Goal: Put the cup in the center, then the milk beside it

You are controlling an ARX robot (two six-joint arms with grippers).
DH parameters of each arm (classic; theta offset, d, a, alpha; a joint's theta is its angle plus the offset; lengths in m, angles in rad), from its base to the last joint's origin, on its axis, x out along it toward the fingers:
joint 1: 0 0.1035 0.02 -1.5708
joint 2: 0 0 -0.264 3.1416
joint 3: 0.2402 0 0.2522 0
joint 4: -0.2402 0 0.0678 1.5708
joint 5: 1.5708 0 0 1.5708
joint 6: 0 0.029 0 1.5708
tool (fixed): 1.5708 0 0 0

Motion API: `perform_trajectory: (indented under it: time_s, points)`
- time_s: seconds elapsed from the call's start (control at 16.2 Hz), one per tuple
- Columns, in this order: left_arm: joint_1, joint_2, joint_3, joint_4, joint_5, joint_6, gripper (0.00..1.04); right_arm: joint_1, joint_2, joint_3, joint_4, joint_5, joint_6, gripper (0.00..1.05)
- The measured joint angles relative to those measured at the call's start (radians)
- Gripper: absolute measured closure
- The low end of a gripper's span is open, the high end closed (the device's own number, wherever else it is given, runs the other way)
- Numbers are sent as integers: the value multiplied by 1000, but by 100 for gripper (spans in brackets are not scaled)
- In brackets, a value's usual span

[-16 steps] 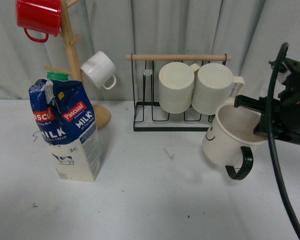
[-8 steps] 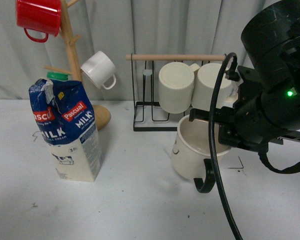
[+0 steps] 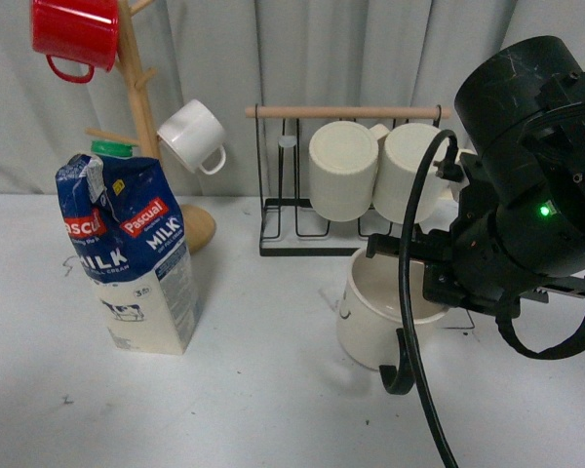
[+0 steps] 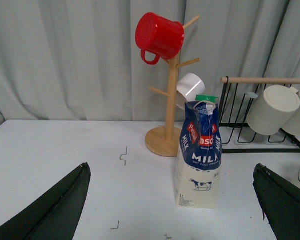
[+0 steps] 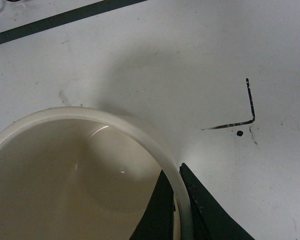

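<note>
- On the table (image 3: pixel 273 419), just in front of the wire rack (image 3: pixel 302 234), the right gripper (image 5: pixel 179 200) is pinching the rim of the cup (image 3: pixel 370 317). One finger is sitting inside the wall and one outside, clamped tight.
- The cup is hanging tilted, with its mouth leaning to the right and its black handle (image 3: pixel 402 366) pointing down at the front. Whether its base is touching the table cannot be told.
- Judging by this, the arm is setting the cup down, and the spot is looking a little right of centre. Easing it leftward first would be serving the task better.
- The wrist should be levelling the cup so the whole base is meeting the table at once, since a rim-only pinch is inviting a swing or a tip.
- The jaws should be parting only once the cup is sitting flat, then rising straight so the inner finger is not dragging the wall.
- The milk (image 3: pixel 132 258) is standing upright at the left, well apart from the cup. The left gripper (image 4: pixel 171 167) is facing it, spread wide and touching nothing.
</note>
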Motion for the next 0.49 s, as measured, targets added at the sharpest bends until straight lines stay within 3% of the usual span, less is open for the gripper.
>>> perform_trajectory:
  time_s: [0.19, 0.25, 0.31, 0.37, 0.43, 0.49]
  points:
    - [0, 0, 0, 0, 0, 0, 7, -6, 19, 0, 7, 2, 0, 102]
    - [0, 0, 0, 0, 0, 0, 7, -11, 24, 3, 3, -6, 1, 96]
    - [0, 0, 0, 0, 0, 0, 7, -11, 30, 5, 6, -7, 1, 85]
    - [0, 0, 0, 0, 0, 0, 7, -12, 35, 10, 7, -9, 1, 61]
    - [0, 0, 0, 0, 0, 0, 7, -12, 35, 12, 23, -13, 1, 45]
    - [0, 0, 0, 0, 0, 0, 7, -12, 34, 12, 27, -22, 0, 34]
